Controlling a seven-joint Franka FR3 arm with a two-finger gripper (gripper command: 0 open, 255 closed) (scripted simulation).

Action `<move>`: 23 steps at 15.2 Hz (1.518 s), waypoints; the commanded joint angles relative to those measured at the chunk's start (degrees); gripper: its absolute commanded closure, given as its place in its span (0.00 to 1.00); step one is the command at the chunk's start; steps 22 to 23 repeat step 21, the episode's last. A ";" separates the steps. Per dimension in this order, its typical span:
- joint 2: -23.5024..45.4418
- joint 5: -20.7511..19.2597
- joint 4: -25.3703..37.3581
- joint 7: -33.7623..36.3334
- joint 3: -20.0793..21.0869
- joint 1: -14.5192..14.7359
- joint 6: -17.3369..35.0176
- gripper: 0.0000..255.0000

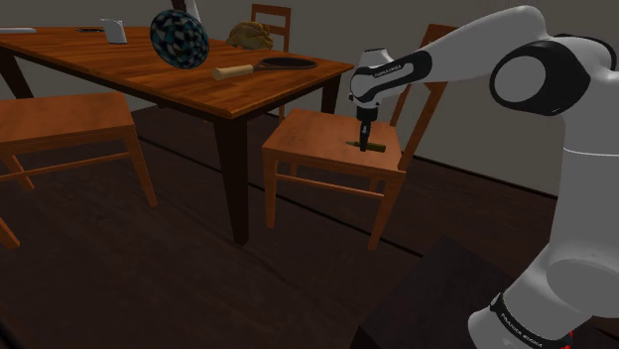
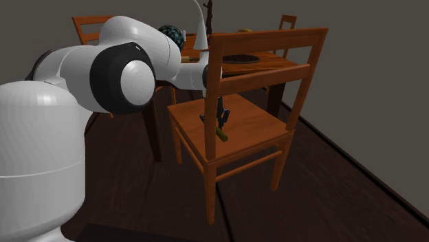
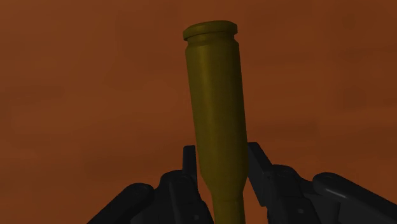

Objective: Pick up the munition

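The munition (image 3: pixel 216 108) is an olive-brass cartridge case with a rimmed base and a narrow neck. It lies at the wooden chair seat (image 1: pixel 312 134), toward the seat's backrest side. My black gripper (image 3: pixel 222 156) points down over it, and its two fingers press against the case's sides just above the neck. In the shoulder view the gripper (image 1: pixel 366 137) stands upright on the seat with the munition (image 1: pixel 371 148) at its tips. In the second exterior view the munition (image 2: pixel 222 133) slants down from the gripper (image 2: pixel 221 121) to the seat (image 2: pixel 258 124). I cannot tell whether it touches the seat.
The chair's backrest (image 2: pixel 265 51) rises close beside the gripper. A wooden dining table (image 1: pixel 119 64) stands at the shoulder view's left with a frying pan (image 1: pixel 283 63), a patterned ball (image 1: pixel 180 37) and a white cup (image 1: pixel 112 31). Another chair (image 1: pixel 60 119) stands further left. The floor is dark wood.
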 commanded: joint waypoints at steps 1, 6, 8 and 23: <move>0.18 -0.04 -0.19 -0.01 -0.06 -0.07 0.06 1.00; -0.31 -0.12 0.68 0.04 -0.08 0.03 -1.31 1.00; -0.79 -0.19 1.54 -0.02 -0.12 0.05 -2.64 1.00; -2.69 -0.43 7.42 -0.46 -0.31 0.08 -10.37 1.00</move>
